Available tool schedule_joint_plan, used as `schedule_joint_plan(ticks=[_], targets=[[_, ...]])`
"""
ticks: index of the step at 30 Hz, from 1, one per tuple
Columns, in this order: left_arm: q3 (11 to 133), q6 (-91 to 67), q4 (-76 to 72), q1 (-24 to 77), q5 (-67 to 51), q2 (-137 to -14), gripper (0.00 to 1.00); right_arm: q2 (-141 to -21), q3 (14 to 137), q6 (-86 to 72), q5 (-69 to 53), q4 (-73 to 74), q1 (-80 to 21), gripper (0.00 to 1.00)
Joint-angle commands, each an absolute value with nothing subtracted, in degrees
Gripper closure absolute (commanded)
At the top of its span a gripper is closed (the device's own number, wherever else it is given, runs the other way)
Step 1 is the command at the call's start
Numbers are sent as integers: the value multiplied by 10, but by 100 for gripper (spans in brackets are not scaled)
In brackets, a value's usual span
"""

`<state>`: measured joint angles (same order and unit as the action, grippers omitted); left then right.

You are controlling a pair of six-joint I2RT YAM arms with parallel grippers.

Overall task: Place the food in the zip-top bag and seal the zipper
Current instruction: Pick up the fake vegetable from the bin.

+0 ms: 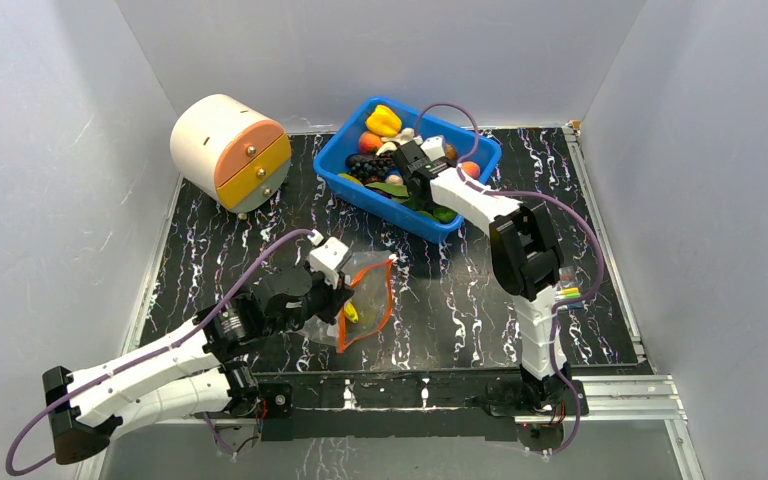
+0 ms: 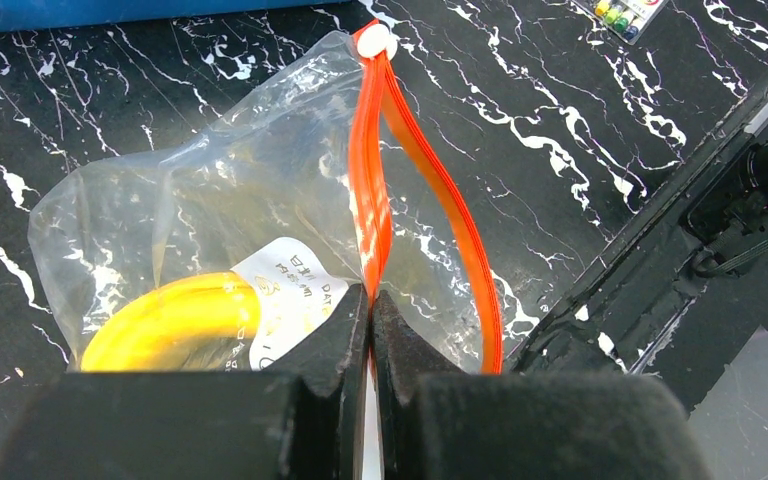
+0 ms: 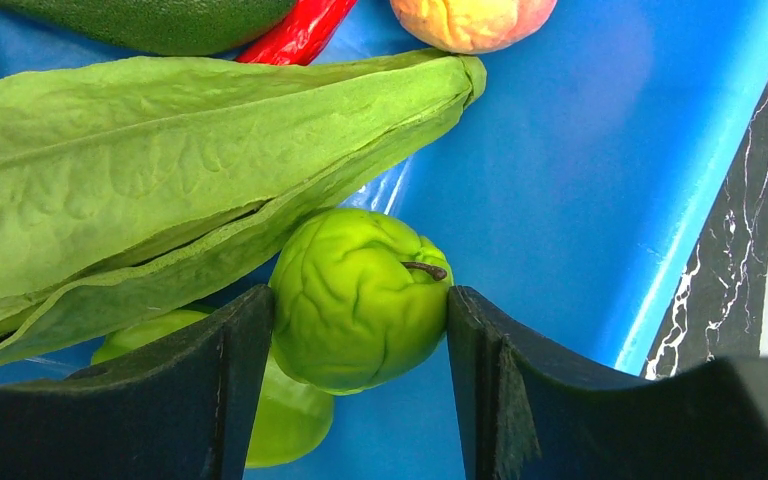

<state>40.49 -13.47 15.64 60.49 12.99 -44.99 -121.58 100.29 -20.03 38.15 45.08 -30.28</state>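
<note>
The clear zip-top bag (image 1: 365, 295) is held up over the black marbled table, mouth held open, with a yellow banana (image 2: 160, 320) inside. My left gripper (image 2: 372, 300) is shut on the near side of the orange-red zipper (image 2: 370, 200); the other side bows away to the right. The white slider (image 2: 375, 40) sits at the far end. My right gripper (image 3: 360, 300) is down in the blue bin (image 3: 580, 150), its fingers pressed on both sides of a wrinkled green lime (image 3: 360, 290). Long green leaves (image 3: 160, 170), a red chili (image 3: 300, 30) and a peach (image 3: 470, 15) lie beside it.
The blue bin (image 1: 390, 212) stands at the back centre, holding a yellow pepper (image 1: 383, 120) and several other toys. A second green fruit (image 3: 280, 420) lies under the lime. A round cream drawer box (image 1: 228, 150) stands at the back left. White walls enclose the table.
</note>
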Motion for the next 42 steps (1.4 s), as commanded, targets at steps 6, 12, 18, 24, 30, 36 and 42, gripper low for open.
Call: schedule_joint_plan(ticks=[6, 12, 18, 24, 30, 36, 42], targets=[[406, -134, 153, 603, 156, -431, 100, -1169, 1006, -178, 386, 422, -300, 63], [407, -134, 153, 603, 157, -432, 100, -1131, 994, -154, 358, 391, -300, 68], [405, -134, 153, 603, 167, -425, 100, -1071, 945, -161, 321, 348, -301, 70], [401, -136, 150, 603, 166, -420, 100, -1006, 903, -164, 289, 325, -300, 70], [401, -145, 145, 603, 172, -435, 100, -903, 828, -167, 236, 275, -300, 71], [408, -175, 140, 603, 177, -449, 100, -813, 751, -196, 179, 252, -301, 72], [433, -213, 135, 603, 173, -475, 100, -735, 698, -240, 104, 257, -300, 72]])
